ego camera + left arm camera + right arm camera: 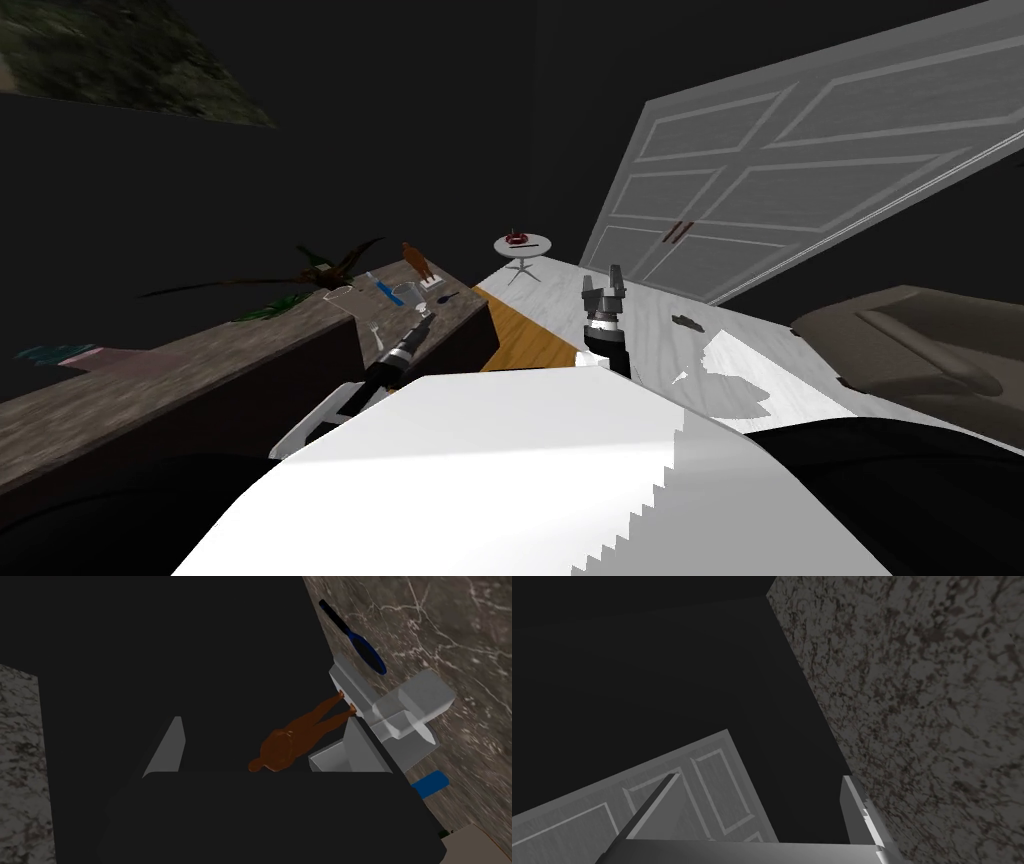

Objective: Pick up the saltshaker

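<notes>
the saltshaker (415,701), drawn as a pale grey blocky thing (i am taking it for the shaker, as nothing else here fits), is resting on the brown marble-patterned countertop (460,631). it is sitting just beside the white base (350,678) of a brown figurine (295,741). a dark blue utensil (357,643) is lying near it on one side and a small blue block (430,783) on the other.

the left gripper (262,723) is hovering at the counter with its two fingers standing wide apart and gripping nothing. the shaker is lying just outside one finger (367,751), not between the pair, and the figurine is showing through the gap instead. the right gripper (610,282) is hanging raised over the pale floor (560,300), well apart from the counter, its fingers also spread and carrying nothing.

to do the reach well, the left hand is probably needing a sideways shift until the shaker is sitting midway between the fingers. a slow advance and a squeeze on the shaker's flat sides would then follow. the figurine is looking top-heavy and may tip if brushed, so the nearer finger should be passing clear of it.
</notes>
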{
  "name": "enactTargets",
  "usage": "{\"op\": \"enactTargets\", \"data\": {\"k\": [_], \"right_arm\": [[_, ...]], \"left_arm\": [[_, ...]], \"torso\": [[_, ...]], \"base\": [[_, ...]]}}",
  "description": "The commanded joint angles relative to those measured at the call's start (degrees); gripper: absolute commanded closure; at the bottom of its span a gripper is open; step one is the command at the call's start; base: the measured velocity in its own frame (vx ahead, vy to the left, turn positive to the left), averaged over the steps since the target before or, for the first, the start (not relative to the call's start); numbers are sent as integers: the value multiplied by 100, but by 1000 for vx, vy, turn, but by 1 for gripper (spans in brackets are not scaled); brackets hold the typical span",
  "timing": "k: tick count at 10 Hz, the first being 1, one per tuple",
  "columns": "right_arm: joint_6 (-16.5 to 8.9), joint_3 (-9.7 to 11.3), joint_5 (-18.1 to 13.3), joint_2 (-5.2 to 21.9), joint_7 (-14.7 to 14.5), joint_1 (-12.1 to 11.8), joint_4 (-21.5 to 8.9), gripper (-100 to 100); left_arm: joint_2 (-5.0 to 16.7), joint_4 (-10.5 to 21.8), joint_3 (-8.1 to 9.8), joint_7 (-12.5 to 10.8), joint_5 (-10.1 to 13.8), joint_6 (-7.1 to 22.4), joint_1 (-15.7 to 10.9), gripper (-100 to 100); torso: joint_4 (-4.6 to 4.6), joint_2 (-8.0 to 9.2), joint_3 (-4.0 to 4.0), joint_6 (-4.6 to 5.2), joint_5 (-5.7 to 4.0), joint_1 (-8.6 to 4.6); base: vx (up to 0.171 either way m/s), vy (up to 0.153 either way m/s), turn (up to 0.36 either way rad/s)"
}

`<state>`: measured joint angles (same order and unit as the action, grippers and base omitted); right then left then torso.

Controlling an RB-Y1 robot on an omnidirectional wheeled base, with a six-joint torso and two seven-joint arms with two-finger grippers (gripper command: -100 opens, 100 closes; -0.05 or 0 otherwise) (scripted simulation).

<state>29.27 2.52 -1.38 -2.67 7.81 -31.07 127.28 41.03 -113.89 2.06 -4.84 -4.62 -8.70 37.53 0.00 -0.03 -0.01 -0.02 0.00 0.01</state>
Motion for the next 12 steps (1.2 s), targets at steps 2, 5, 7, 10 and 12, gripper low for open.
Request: {"op": "enactTargets", "data": {"k": [2, 5, 7, 10, 12], "right_arm": [[0, 0, 0, 0, 0, -1, 0, 0], [0, 0, 0, 0, 0, 0, 0, 0], [0, 0, 0, 0, 0, 0, 0, 0], [0, -1, 0, 0, 0, -1, 0, 0], [0, 0, 0, 0, 0, 0, 0, 0]], "left_arm": [[353, 98, 8, -68, -18, 233, 81, -100], [767, 307, -7, -133, -54, 480, 149, -100], [1143, 526, -22, -201, -92, 737, 220, -100], [1671, 750, -37, -269, -130, 996, 290, -100], [2077, 969, -52, -335, -167, 1246, 356, -100]], "torso": [[1, 1, 1, -3, 0, 0], [0, 0, 0, -1, 0, -1], [0, 0, 0, -1, 0, -1], [0, 0, 0, -4, 0, 0], [0, -2, -1, -1, 0, -1]], "base": [[2, -3, -83], [3, -5, -147], [3, -6, -163], [3, -4, -137], [5, -6, -199]]}}
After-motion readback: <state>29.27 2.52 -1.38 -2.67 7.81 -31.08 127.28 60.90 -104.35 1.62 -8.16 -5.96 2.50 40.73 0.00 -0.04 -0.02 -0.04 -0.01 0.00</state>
